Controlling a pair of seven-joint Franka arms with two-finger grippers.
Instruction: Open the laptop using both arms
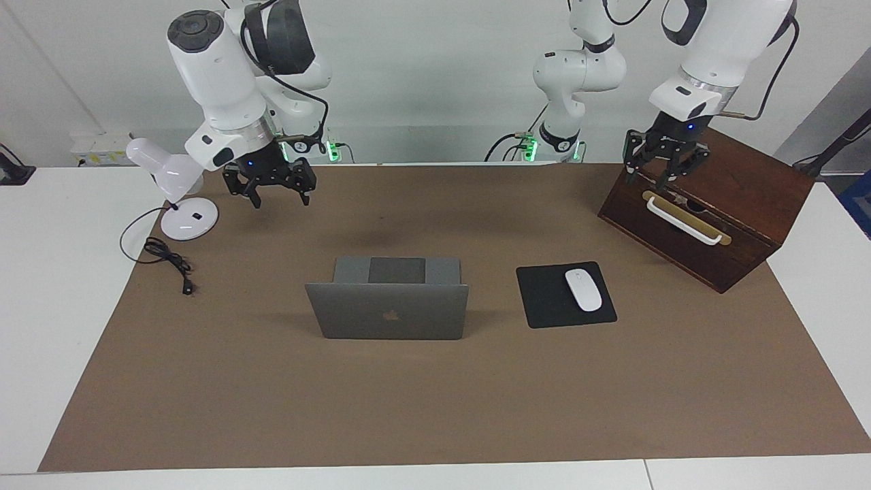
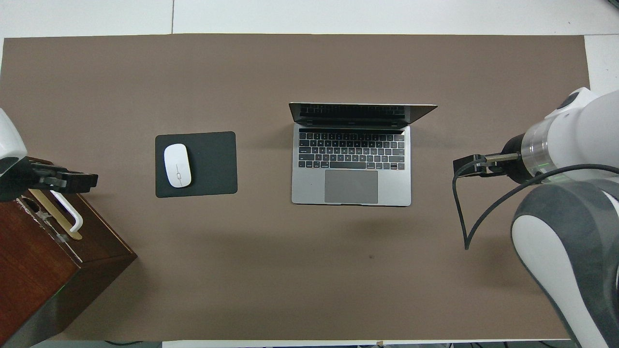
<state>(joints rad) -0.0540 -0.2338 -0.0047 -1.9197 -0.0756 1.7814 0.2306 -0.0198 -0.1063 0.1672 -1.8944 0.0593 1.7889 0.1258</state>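
The silver-grey laptop (image 1: pixel 388 309) (image 2: pixel 351 164) stands open mid-mat, its lid upright with the apple logo facing away from the robots and the dark keyboard showing in the overhead view. Nothing touches it. My right gripper (image 1: pixel 282 199) (image 2: pixel 466 167) hangs open and empty over the mat toward the right arm's end of the table, well away from the laptop. My left gripper (image 1: pixel 663 178) (image 2: pixel 80 180) hovers over the wooden box (image 1: pixel 708 201) at the left arm's end, with its fingers spread and nothing held.
A black mouse pad (image 1: pixel 544 296) with a white mouse (image 1: pixel 584 290) lies beside the laptop toward the left arm's end. The wooden box has a white handle (image 1: pixel 682 222). A white desk lamp (image 1: pixel 178 194) and its black cable (image 1: pixel 170 262) sit at the right arm's end.
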